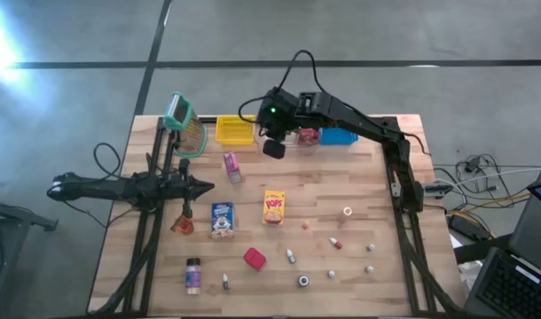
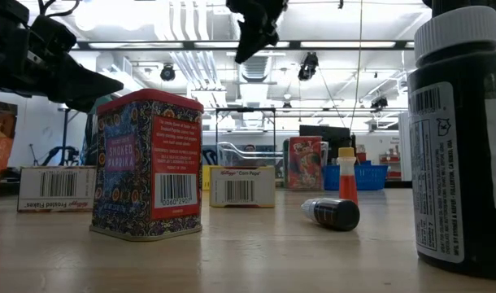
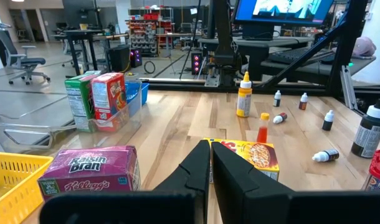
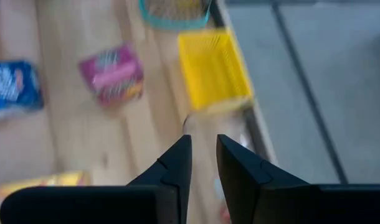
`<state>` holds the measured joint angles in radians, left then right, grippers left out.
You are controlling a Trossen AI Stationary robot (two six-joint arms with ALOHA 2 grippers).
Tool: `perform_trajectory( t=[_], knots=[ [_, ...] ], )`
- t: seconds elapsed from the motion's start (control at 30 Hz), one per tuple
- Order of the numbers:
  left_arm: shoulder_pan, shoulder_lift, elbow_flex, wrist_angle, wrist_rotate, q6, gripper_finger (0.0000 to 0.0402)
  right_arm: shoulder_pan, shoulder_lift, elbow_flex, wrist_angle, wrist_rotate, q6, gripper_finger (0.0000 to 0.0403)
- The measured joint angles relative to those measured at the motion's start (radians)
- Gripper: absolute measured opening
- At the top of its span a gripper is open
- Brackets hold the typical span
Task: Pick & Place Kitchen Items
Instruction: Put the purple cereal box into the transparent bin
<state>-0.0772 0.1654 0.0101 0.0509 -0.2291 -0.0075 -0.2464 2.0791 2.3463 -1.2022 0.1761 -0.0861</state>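
The right tool [image 1: 273, 147] hangs above the far edge of the counter [image 1: 377, 213], over the gap between the yellow bin [image 1: 235, 130] and the clear bin [image 1: 306, 137]. Its fingers [image 4: 177, 163] stand a narrow gap apart and nothing is between them, so it is released and empty. The left tool [image 1: 202, 186] rests low at the 9 o'clock side of the counter, clenched with its fingers [image 3: 199, 171] together, also holding nothing.

The kitchen items lie spread on the counter. The pink Raisin Bran box [image 1: 231, 166] lies near 12 o'clock, just before the yellow bin. The yellow Corn Pops box [image 1: 273, 206] and the blue Frosted Flakes box [image 1: 222, 220] stand near the centre, side by side. The red paprika tin [image 1: 254, 258] and a jar with purple label [image 1: 193, 276] are toward 6 and 7 o'clock. Small bottles [image 1: 291, 256] are scattered toward 4 o'clock. Two boxes [image 3: 103, 99], red and green, seem to be inside the clear bin, next to the blue bin [image 1: 338, 136].
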Motion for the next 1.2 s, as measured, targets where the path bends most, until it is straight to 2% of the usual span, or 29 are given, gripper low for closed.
perform_trajectory(
  t=[0.23,0.37,0.47,0.63,0.87,1.0,1.2],
  knots=[
    [0.000,0.000,0.000,0.000,0.000,0.000,0.0023,0.012,-0.019,-0.006,-0.386,0.003,0.141,0.0101],
    [0.000,0.000,0.000,0.000,0.000,0.000,0.0023,0.022,-0.111,-0.095,-0.355,-0.045,0.174,0.0091],
    [0.000,0.001,0.000,0.000,0.000,0.000,0.0023,0.030,-0.222,-0.203,-0.351,-0.025,0.207,0.0065],
    [0.000,0.001,0.000,0.000,0.000,0.000,0.0023,0.060,-0.484,-0.488,-0.178,-0.018,0.218,0.0014],
    [0.000,0.001,0.000,0.000,0.000,0.000,0.0023,0.057,-0.891,-0.899,0.070,-0.017,0.233,0.0009],
    [0.000,0.001,0.000,0.000,0.000,0.000,0.0023,0.059,-1.085,-1.072,0.161,-0.024,0.187,0.0008],
    [0.000,0.001,0.000,0.000,0.000,0.000,0.0023,0.059,-1.287,-1.268,0.222,-0.016,0.083,0.0008]
  ],
)
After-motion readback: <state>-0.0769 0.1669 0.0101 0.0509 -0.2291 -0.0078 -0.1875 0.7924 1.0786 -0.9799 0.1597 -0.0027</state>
